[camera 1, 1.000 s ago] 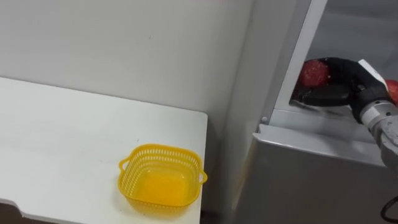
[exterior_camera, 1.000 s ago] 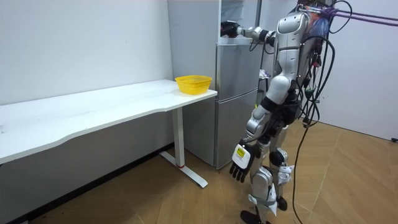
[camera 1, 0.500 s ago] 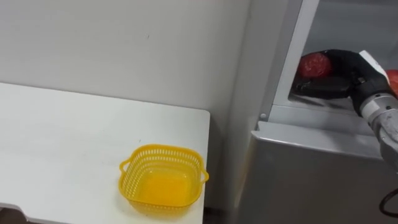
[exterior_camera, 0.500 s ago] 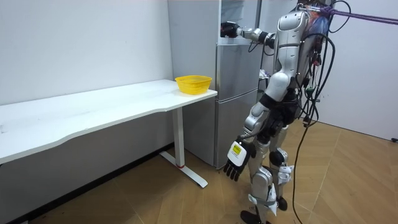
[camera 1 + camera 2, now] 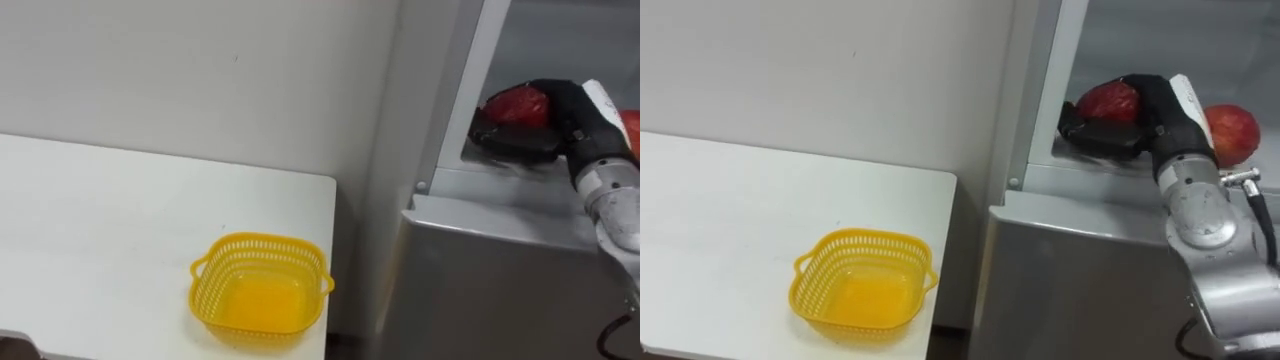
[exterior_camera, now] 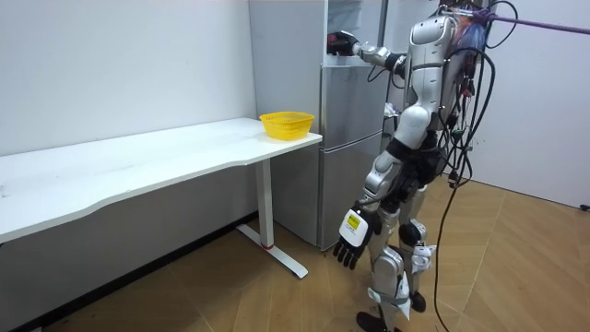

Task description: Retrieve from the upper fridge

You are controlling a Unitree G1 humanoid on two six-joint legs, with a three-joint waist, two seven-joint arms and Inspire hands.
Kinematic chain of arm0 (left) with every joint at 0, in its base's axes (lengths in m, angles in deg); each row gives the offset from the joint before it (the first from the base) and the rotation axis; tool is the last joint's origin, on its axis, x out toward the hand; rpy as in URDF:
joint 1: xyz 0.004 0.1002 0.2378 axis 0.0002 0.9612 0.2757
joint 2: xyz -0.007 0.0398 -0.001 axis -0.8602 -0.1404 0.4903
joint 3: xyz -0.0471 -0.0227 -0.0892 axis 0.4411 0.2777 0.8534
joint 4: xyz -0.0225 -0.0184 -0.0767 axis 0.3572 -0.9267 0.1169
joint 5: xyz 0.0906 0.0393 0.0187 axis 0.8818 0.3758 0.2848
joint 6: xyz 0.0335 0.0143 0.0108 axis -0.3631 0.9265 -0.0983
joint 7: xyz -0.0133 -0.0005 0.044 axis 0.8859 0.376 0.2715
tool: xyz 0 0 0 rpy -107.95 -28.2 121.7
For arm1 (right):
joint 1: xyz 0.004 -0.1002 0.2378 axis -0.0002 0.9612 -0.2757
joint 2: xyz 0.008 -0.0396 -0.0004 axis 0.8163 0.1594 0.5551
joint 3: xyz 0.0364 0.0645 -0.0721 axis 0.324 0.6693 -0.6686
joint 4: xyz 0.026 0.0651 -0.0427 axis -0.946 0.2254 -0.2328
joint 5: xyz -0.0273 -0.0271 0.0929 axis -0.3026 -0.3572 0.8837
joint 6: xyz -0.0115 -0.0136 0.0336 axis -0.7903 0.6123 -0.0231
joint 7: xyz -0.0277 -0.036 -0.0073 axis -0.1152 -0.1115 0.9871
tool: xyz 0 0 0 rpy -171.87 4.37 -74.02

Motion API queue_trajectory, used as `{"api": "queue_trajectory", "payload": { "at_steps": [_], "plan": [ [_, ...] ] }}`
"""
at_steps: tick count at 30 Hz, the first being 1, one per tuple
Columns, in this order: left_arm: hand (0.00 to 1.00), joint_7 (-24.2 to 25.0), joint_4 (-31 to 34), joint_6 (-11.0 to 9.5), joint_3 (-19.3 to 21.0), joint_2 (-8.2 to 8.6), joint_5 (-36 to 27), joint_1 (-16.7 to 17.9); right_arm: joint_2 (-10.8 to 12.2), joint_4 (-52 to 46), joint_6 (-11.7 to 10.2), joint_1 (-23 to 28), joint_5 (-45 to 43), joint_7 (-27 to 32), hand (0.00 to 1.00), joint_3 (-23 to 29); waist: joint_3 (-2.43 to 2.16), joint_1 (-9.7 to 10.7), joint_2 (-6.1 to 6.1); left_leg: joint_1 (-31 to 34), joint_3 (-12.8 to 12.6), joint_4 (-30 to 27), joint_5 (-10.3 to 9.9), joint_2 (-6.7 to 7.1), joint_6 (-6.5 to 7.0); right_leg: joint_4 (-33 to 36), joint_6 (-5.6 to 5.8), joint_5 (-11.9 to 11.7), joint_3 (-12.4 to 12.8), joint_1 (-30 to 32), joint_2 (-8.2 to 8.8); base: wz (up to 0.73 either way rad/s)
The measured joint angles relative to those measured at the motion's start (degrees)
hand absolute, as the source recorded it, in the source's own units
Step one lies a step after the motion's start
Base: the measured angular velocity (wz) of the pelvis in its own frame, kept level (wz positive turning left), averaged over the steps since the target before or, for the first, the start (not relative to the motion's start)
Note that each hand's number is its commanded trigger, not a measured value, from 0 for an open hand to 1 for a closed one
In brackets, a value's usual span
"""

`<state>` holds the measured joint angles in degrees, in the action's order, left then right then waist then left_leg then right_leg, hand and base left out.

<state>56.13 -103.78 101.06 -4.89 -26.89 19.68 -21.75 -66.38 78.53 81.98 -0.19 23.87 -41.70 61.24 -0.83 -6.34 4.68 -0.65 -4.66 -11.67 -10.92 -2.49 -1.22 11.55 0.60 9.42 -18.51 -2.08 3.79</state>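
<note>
Right hand point(image 5: 1155, 108) has risen slightly, fingers curled round red round fruit point(image 5: 1107, 100) inside grey fridge point(image 5: 1090, 290); grasp looks set, withdrawal next. Left hand point(image 6: 350, 242) hangs, fingers relaxed.

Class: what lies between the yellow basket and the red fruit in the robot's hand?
Right eye view: past the yellow basket, bare table, then the fridge's grey side and frame, then the red fruit in the right hand.
</note>
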Motion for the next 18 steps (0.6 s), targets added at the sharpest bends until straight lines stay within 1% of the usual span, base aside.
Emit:
{"api": "queue_trajectory", "payload": {
  "at_steps": [1,2,3,4,5,6,7,9,11,13,15,17,18],
  "plan": [
    [0.0,-0.87,-0.35,-0.56,-0.03,0.33,0.02,0.58,1.05,-3.59,0.0,2.05,-0.88,1.37,1.0,0.14,-0.03,-0.07,-0.67,-0.2,-0.1,0.02,0.01,0.05,0.01,0.0,0.0,0.0,0.3,-0.02,0.01,-0.06],
    [0.0,-1.36,-0.94,-0.96,-0.11,0.48,-0.05,0.65,1.83,-5.82,-0.01,3.42,-1.1,2.0,1.0,0.11,-0.09,-0.05,-1.03,-0.44,-0.13,0.08,0.01,0.06,0.01,-0.01,0.0,0.0,0.48,-0.11,0.0,-0.14],
    [0.0,-2.16,-2.17,-1.28,-0.38,0.77,-0.28,0.84,3.43,-10.11,-0.09,5.83,-1.15,2.81,1.0,0.08,-0.04,-0.01,-1.74,-1.03,-0.11,0.4,0.01,0.06,0.01,-0.02,0.01,0.01,0.76,-0.38,-0.04,-0.12],
    [0.0,-2.56,-3.35,-1.62,-0.43,0.95,-0.25,1.03,4.92,-13.35,-0.81,8.11,-1.08,3.26,1.0,0.07,0.12,0.26,-2.3,-1.46,-0.07,0.45,0.01,0.06,0.01,-0.19,0.01,0.01,0.77,-0.83,-0.06,-0.08],
    [0.0,-2.63,-3.71,-1.68,-0.43,1.03,-0.17,1.21,5.58,-14.57,-1.32,9.17,-1.05,3.36,1.0,0.05,0.15,0.4,-2.46,-1.6,-0.08,0.49,0.01,0.07,0.01,-0.27,0.02,0.01,0.71,-1.03,-0.05,0.0],
    [0.0,-3.1,-3.93,-2.03,-0.41,1.27,0.04,1.68,6.72,-16.94,-1.61,10.8,-1.13,3.73,1.0,-0.01,0.25,0.65,-2.69,-1.64,-0.12,0.5,0.01,0.07,0.01,-0.3,0.03,0.02,0.61,-1.15,-0.03,0.0],
    [0.0,-3.27,-3.97,-2.7,-0.39,1.51,0.04,1.99,7.52,-19.19,-1.8,12.22,-1.58,4.1,1.0,-0.01,0.38,0.69,-2.82,-1.57,-0.21,0.5,0.01,0.06,0.01,-0.3,0.03,0.02,0.62,-1.11,-0.01,0.0],
    [0.0,-3.28,-3.97,-3.7,-0.39,1.78,0.03,2.82,8.52,-21.79,-2.53,13.7,-2.5,4.88,1.0,-0.02,0.43,1.46,-2.73,-1.36,-0.22,0.38,0.01,0.08,0.01,-0.28,0.03,0.02,0.37,-1.1,0.08,0.06],
    [0.0,-3.28,-3.98,-4.26,-0.4,2.17,0.0,3.48,8.59,-24.55,-3.95,14.88,-3.28,6.13,1.0,-0.01,0.53,1.65,-2.58,-1.02,-0.2,0.32,0.01,0.14,0.05,-0.22,0.05,0.03,0.28,-1.07,0.17,0.05],
    [0.0,-3.25,-4.42,-4.84,-0.4,2.67,-0.07,4.13,8.6,-27.14,-6.38,15.07,-3.57,7.72,1.0,0.02,0.7,1.86,-2.38,-0.85,-0.19,0.25,-0.07,0.14,0.12,-0.17,0.06,0.06,0.4,-1.1,0.16,0.0],
    [0.0,-3.11,-4.57,-4.86,-0.45,2.93,-0.31,4.56,8.69,-29.01,-8.09,15.14,-4.59,8.98,1.0,0.03,0.7,2.2,-2.28,-0.82,-0.18,0.02,-0.07,0.13,0.12,-0.66,0.04,0.05,0.77,-1.3,0.01,0.02],
    [0.0,-2.95,-4.56,-4.88,-0.72,2.99,-0.26,4.62,9.27,-31.35,-9.65,15.27,-6.74,9.93,1.0,-0.1,0.72,2.41,-2.27,-0.69,-0.12,-0.06,-0.06,0.12,0.12,-0.82,0.07,0.07,0.92,-1.27,-0.06,0.02],
    [0.0,-2.95,-4.56,-4.95,-0.99,2.98,-0.25,4.58,9.5,-32.51,-11.09,15.43,-7.18,10.47,1.0,-0.23,0.74,2.4,-2.31,-0.68,-0.14,-0.06,-0.06,0.12,0.12,-0.8,0.06,0.06,1.06,-1.25,-0.12,0.0]
  ]
}}
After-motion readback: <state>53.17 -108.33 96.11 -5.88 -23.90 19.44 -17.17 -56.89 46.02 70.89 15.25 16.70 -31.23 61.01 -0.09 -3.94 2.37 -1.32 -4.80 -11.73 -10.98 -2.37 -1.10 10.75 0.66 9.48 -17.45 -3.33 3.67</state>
